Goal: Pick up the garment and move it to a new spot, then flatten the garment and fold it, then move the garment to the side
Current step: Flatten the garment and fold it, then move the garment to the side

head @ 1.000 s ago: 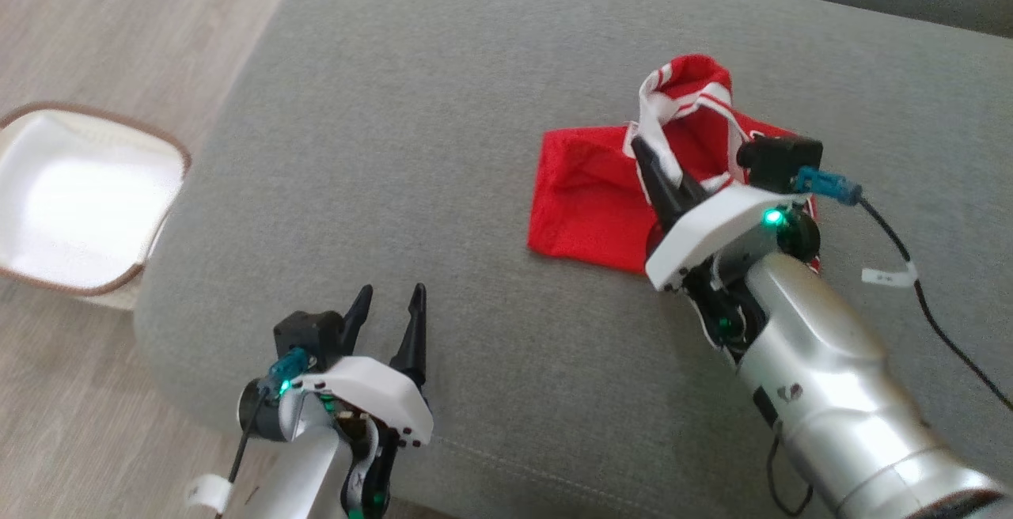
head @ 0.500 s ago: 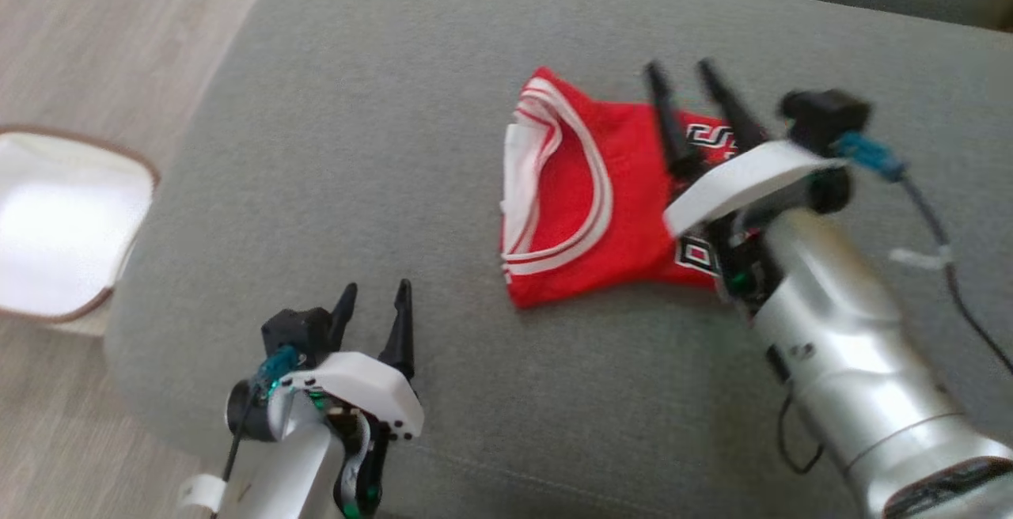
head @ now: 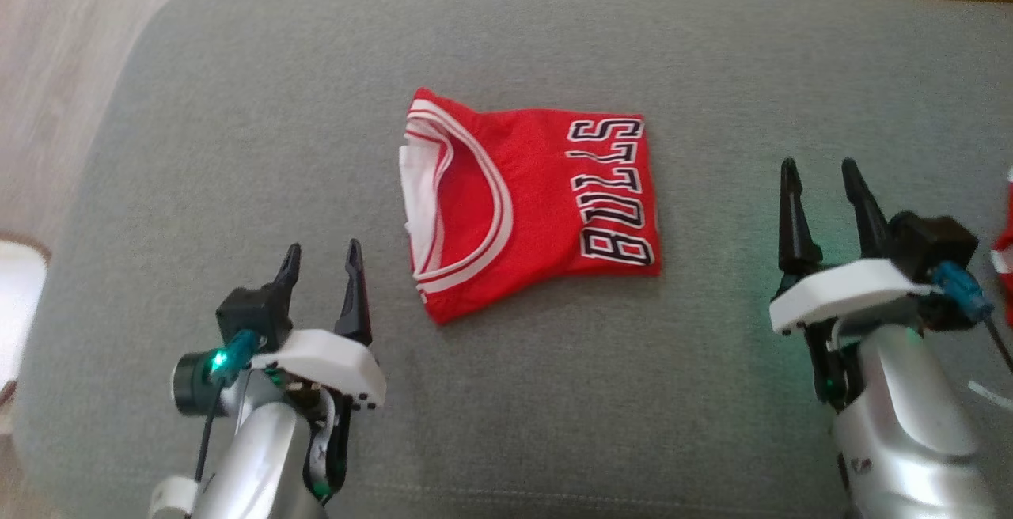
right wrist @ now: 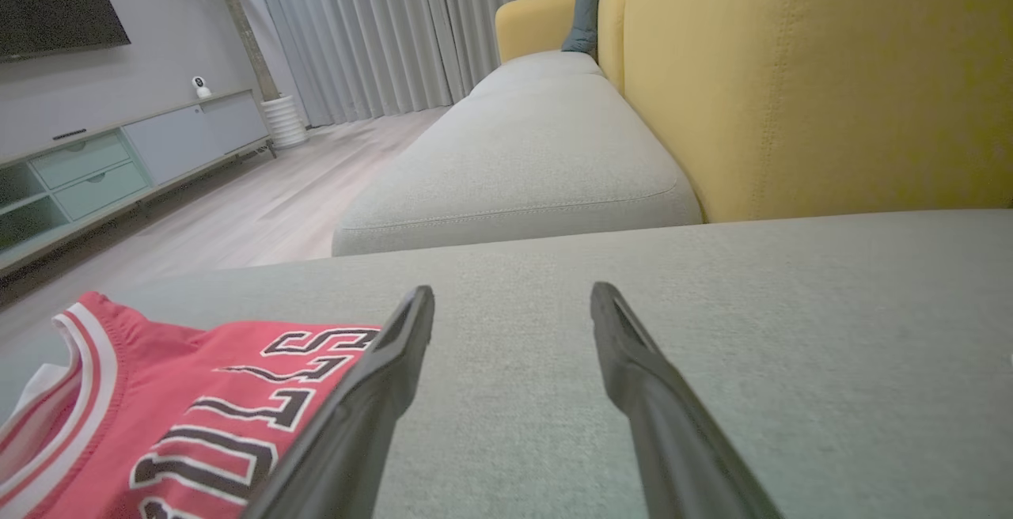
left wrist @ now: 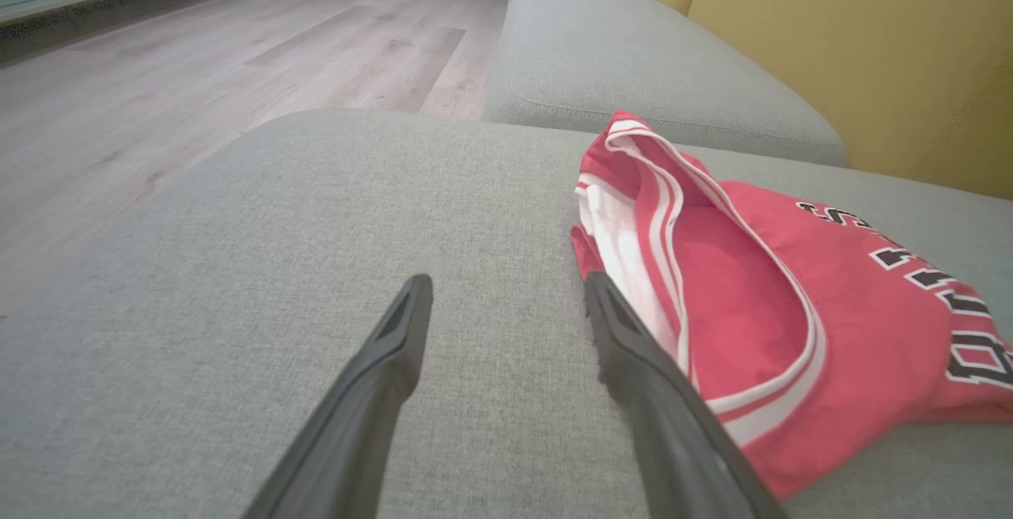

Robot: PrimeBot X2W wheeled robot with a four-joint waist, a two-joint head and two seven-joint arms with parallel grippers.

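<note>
Roughly midway between left tool and right tool, the garment

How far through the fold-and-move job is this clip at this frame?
Done: the red garment lies folded flat on the grey cushion. In hand: nothing; the left pincer and right pincer are open, clear of it on either side. Left: moving it to the side, apparently.

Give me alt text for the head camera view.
A folded red sports garment with white trim and BULLS lettering lies on a grey fabric sofa cushion. The open left gripper and open right gripper flank it, touching nothing.
</note>
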